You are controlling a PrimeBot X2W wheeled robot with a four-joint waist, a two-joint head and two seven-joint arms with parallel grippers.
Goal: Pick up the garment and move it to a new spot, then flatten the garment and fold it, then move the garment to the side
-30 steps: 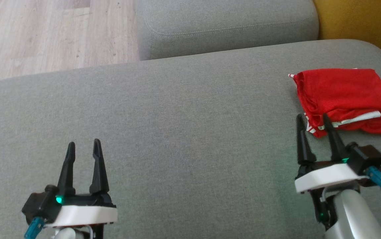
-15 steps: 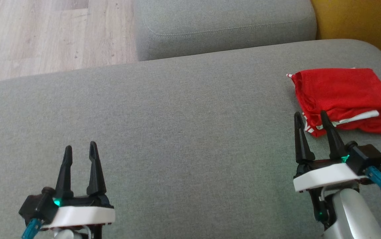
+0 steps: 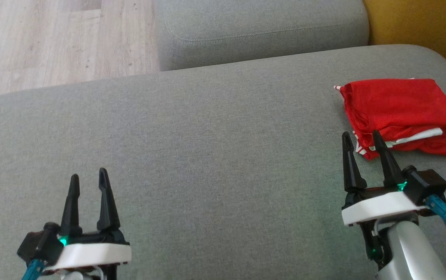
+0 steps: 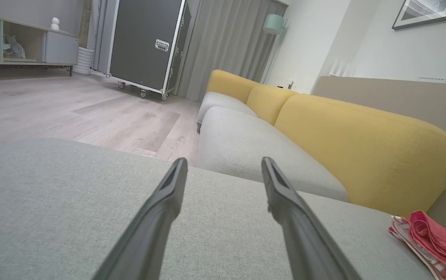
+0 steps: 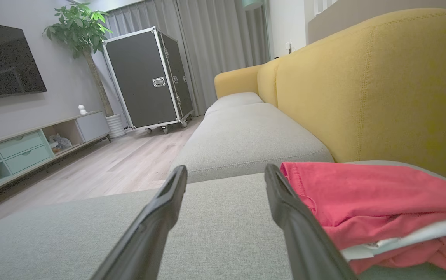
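The garment (image 3: 401, 111) is red mesh with white trim, folded into a compact pile at the right side of the grey sofa seat (image 3: 207, 136). In the right wrist view the garment (image 5: 374, 210) lies just right of my fingers, and the garment (image 4: 436, 241) shows at the lower right of the left wrist view. My right gripper (image 3: 361, 136) is open, its tips at the pile's near left corner, holding nothing. Far to the left, near the seat's front, my left gripper (image 3: 87, 177) is open and empty.
A second grey seat cushion (image 3: 262, 31) adjoins at the back. Yellow backrests (image 5: 363, 85) run along the right side. Wooden floor (image 3: 52, 39) lies beyond the seat's left edge. A black wheeled case (image 5: 149, 77) and a low TV cabinet (image 5: 32, 147) stand farther off.
My left gripper has drawn back slightly toward me, the right one has barely moved. The garment lies as before, and the whole picture has shifted a little.
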